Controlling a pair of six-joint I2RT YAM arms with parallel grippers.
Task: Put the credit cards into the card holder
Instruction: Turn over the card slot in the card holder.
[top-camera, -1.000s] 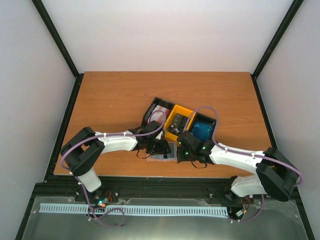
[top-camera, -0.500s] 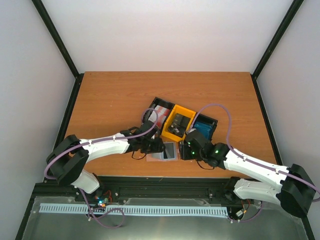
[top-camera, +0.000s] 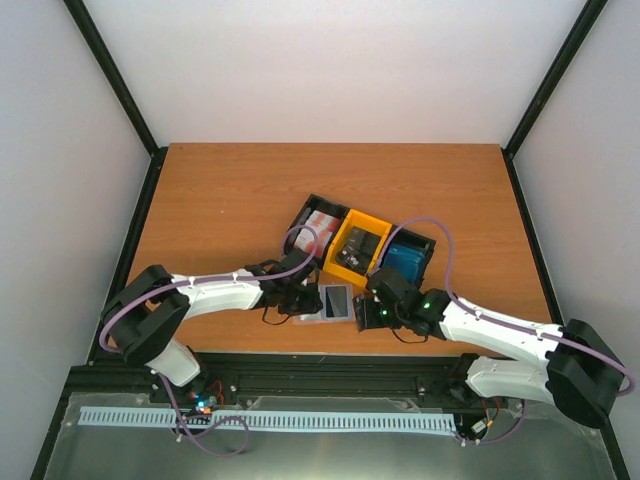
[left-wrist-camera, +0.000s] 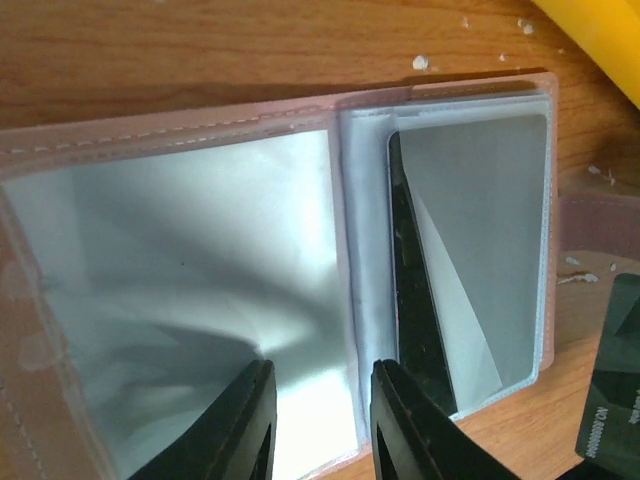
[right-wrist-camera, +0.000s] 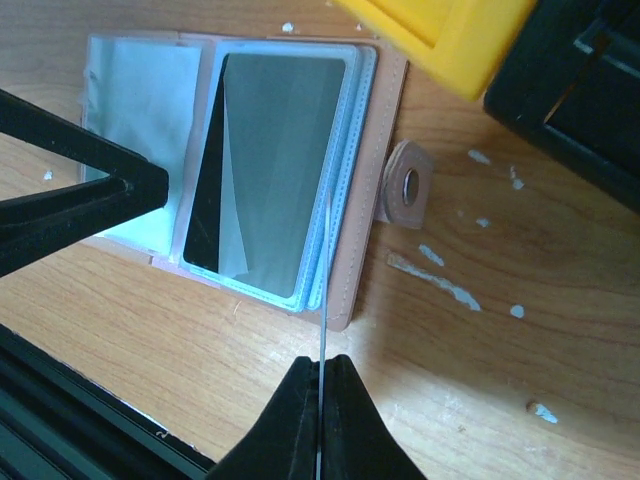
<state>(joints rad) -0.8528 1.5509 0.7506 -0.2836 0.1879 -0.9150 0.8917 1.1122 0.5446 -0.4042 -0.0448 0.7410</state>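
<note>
The card holder (left-wrist-camera: 150, 140) lies open on the wooden table (left-wrist-camera: 200, 40). It is pink round the edge and shiny grey inside. A dark card (left-wrist-camera: 470, 250) sits in its right pocket. The left gripper (left-wrist-camera: 320, 375) is over the holder's bottom edge, and its two black fingers (left-wrist-camera: 245, 430) are a little apart. A yellow bin (left-wrist-camera: 600, 40) peeks in past the holder's top right corner. A second dark card (left-wrist-camera: 615, 390) shows by the holder's bottom right corner.
</note>
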